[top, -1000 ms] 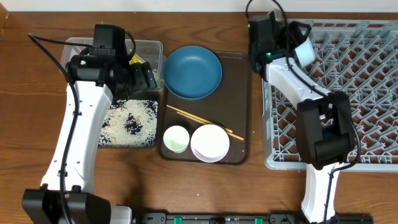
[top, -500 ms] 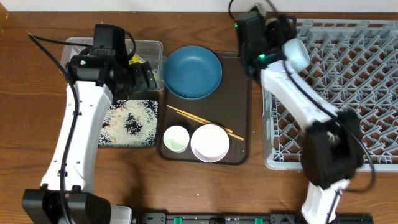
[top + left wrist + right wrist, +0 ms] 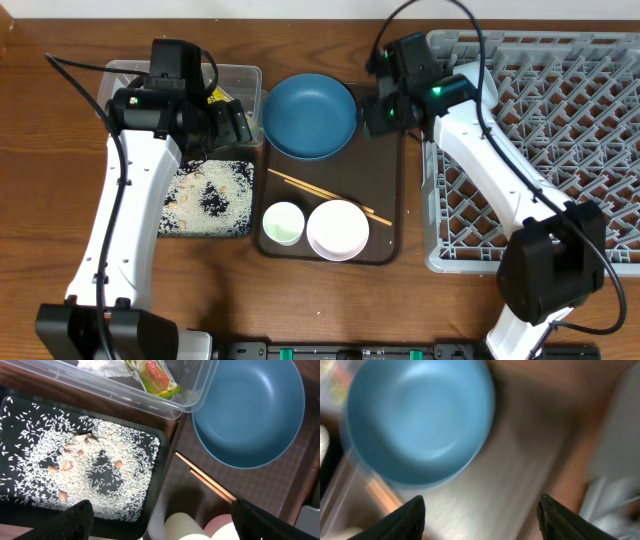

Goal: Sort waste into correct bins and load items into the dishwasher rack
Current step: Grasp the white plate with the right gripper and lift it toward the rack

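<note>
The dark-blue bowl (image 3: 310, 115) (image 3: 420, 420), small pale-green bowl (image 3: 284, 222), white bowl (image 3: 338, 229) and chopsticks (image 3: 320, 192) lie on the brown tray (image 3: 388, 200). My right gripper (image 3: 380, 112) (image 3: 487, 520) is open and empty, over the tray just right of the dark-blue bowl. My left gripper (image 3: 238, 125) (image 3: 162, 522) is open and empty above the edge between the clear tub (image 3: 240, 78) and the black tray (image 3: 170, 228). The napkin (image 3: 102, 365) and wrapper (image 3: 155, 377) lie in the tub. Rice (image 3: 100, 460) covers the black tray. I cannot make out the white cup.
The grey dishwasher rack (image 3: 560, 150) fills the right side, its left edge close to the brown tray. The right arm reaches across the rack's front-left part. The right wrist view is blurred by motion.
My right arm has swung left from the rack's back-left corner to over the brown tray. The small white thing at its jaws earlier is gone from them. The left arm has not moved.
</note>
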Motion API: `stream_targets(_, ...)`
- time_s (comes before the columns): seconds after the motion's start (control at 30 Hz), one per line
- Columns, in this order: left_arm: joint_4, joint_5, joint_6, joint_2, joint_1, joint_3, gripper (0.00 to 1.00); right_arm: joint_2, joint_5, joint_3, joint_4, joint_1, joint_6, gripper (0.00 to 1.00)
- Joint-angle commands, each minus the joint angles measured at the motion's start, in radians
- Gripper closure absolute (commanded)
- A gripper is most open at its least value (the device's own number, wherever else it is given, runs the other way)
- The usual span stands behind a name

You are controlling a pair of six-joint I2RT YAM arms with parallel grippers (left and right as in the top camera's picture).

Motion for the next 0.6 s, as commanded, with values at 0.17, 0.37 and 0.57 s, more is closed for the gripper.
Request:
stream_targets(0.17, -0.004, -0.002, 0.003, -0.016, 0.005, 0.011, 0.10, 0.004, -0.146, -0.065, -0.224, 0.110, -0.018, 0.42)
stream_targets(0.37, -0.004, -0.002, 0.003, -0.016, 0.005, 0.011, 0.10, 0.004, -0.037, -0.212, -0.177, 0.177, 0.033, 0.43)
stream_targets(0.57, -0.004, -0.002, 0.003, -0.016, 0.005, 0.011, 0.10, 0.004, -0.018, -0.325, -0.108, 0.181, 0.036, 0.56)
